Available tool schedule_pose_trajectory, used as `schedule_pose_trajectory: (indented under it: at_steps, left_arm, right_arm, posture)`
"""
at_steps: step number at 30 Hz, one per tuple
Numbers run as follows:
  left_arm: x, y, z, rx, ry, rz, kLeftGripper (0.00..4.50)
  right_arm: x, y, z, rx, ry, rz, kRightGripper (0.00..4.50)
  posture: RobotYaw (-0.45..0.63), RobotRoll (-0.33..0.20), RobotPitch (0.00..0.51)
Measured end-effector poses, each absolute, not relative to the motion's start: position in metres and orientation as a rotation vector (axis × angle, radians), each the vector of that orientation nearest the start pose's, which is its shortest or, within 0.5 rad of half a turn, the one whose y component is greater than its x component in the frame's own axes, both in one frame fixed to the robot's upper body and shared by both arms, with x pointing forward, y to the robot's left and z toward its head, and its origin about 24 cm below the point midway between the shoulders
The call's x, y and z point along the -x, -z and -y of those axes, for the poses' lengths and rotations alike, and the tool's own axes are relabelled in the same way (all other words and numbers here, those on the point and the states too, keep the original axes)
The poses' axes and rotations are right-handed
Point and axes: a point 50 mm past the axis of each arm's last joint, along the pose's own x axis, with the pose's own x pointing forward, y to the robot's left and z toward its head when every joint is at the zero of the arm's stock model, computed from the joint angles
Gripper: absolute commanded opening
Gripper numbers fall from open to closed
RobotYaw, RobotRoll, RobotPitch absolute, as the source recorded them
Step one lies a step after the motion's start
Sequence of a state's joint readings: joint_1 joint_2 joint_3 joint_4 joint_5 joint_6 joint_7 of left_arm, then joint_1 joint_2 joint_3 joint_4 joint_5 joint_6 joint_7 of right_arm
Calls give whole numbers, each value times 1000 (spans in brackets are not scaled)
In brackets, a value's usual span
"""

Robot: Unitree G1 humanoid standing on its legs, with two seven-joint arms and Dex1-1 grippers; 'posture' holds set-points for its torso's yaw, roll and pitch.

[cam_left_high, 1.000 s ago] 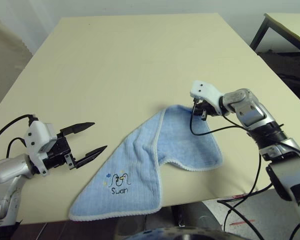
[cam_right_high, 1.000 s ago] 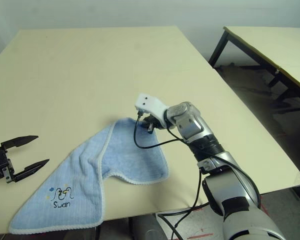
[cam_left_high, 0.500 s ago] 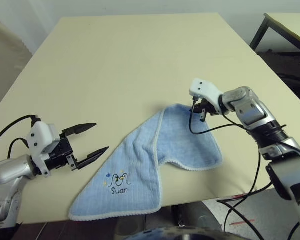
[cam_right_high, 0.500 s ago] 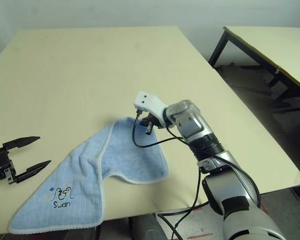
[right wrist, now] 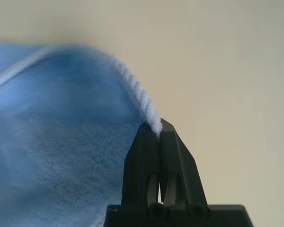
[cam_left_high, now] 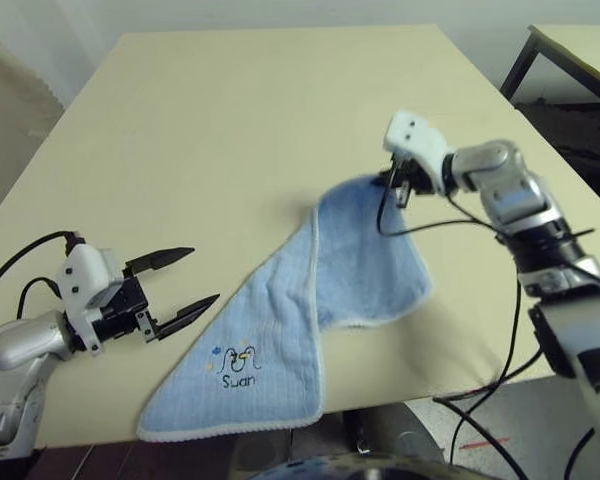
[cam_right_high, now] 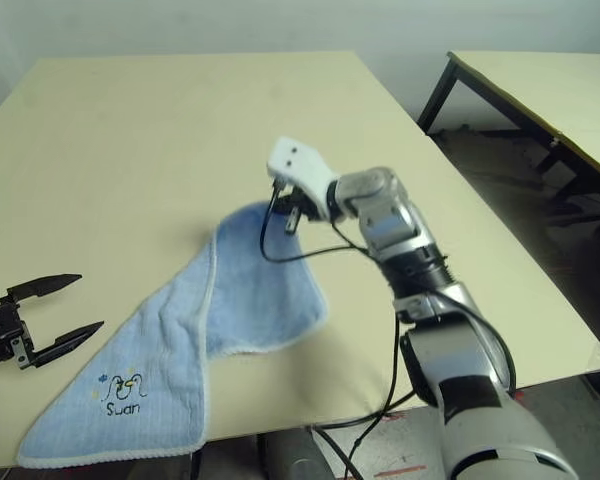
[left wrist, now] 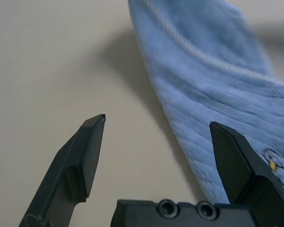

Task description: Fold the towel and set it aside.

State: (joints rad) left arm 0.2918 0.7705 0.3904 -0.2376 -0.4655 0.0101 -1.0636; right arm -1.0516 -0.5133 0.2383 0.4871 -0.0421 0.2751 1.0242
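Right gripper point(right wrist: 157, 135) risen, towel point(cam_left_high: 280, 320) corner pinched; left gripper point(cam_left_high: 185, 283) open.

Our two silver arms, one raised, one resting low

Our right black two-fingered gripper point(right wrist: 155, 137) is pinched tight, held high; our left black two-fingered gripper point(cam_left_high: 183, 279) gapes wide, low.

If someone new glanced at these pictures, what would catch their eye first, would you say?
Probably the light-blue towel sprawled across the near side of the pale table, its far corner pinched in the shut right pincer and lifted clear of the tabletop. Next, the penguin logo at the towel's near corner, and just to the left of it the left pincer, wide open and holding nothing.
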Motion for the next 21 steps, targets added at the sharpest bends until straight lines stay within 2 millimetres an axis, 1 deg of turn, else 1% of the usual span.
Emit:
schedule_pose_trajectory:
  at_steps: [2,4,5,9,16,18,21]
  left_arm:
    - [-182,-128,-282,-403,841,-88,4500]
    - [-184,-129,-282,-406,843,-79,4500]
    - [-186,-130,-281,-409,844,-73,4500]
    - [-189,-131,-282,-412,842,-70,4500]
    - [-193,-131,-282,-423,837,-75,4500]
    - [-193,-129,-276,-417,859,-80,4500]
    - [-192,-131,-256,-413,926,-69,4500]
  right_arm:
    - [-380,-252,139,734,-943,-2,30]
    - [-381,-265,137,751,-939,51,30]
    - [-382,-267,136,754,-939,63,30]
    - [-385,-266,138,753,-943,62,30]
    - [-383,-265,138,762,-977,46,30]
    - [-382,-262,141,766,-983,34,30]
    - [-380,-253,142,763,-997,10,30]
  posture:
    - [-11,0,59]
    - [-11,0,58]
    - [-12,0,57]
    - [-13,0,56]
    - [-17,0,60]
    - [-18,0,63]
    - [-22,0,65]
